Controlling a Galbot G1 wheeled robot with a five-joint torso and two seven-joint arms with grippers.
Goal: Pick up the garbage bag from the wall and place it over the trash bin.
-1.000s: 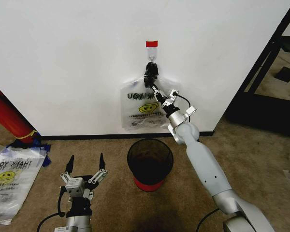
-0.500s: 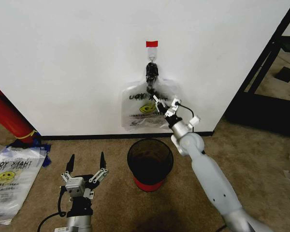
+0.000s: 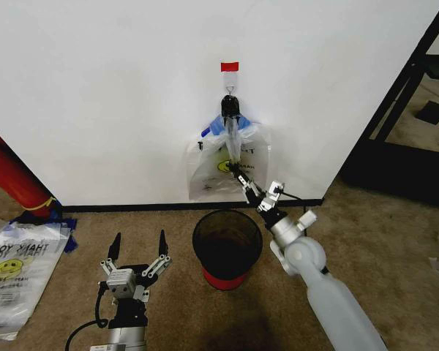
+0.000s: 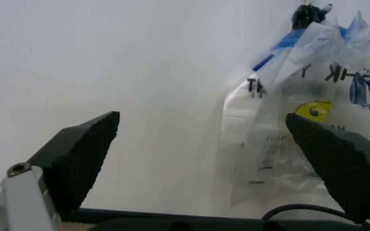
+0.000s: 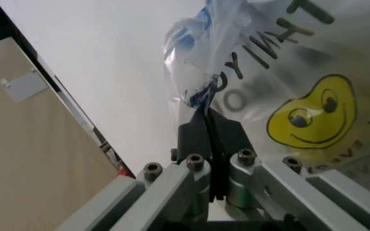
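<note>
Currently I count one garbage bag [image 3: 230, 162] pinched in my right tool [image 3: 243, 181], a bunch of like bags under one black clip [image 3: 230, 107] on the wall [image 3: 117, 95], one flat stack of bags [image 3: 18, 267] on the carpet at far left, one trash bin [image 3: 227, 245], one red tape tab [image 3: 230, 66] and one red cylinder [image 3: 11, 175] leaning at the left edge. My right arm reaches up and forward from lower right, elbow low, its tool just above and behind the bin's rim and clenched on a twisted strand of the bag's plastic; the right wrist view shows the two black pads [image 5: 194, 137] pressed together with the film [image 5: 281, 86] drawn taut between them. The bag hangs against the wall below the clip, directly above the bin, its top gathered toward the hook. My left tool [image 3: 137, 248] is held high over the carpet, left of the bin, fingers [image 4: 82, 154] spread wide and released, pointing toward the wall.
</note>
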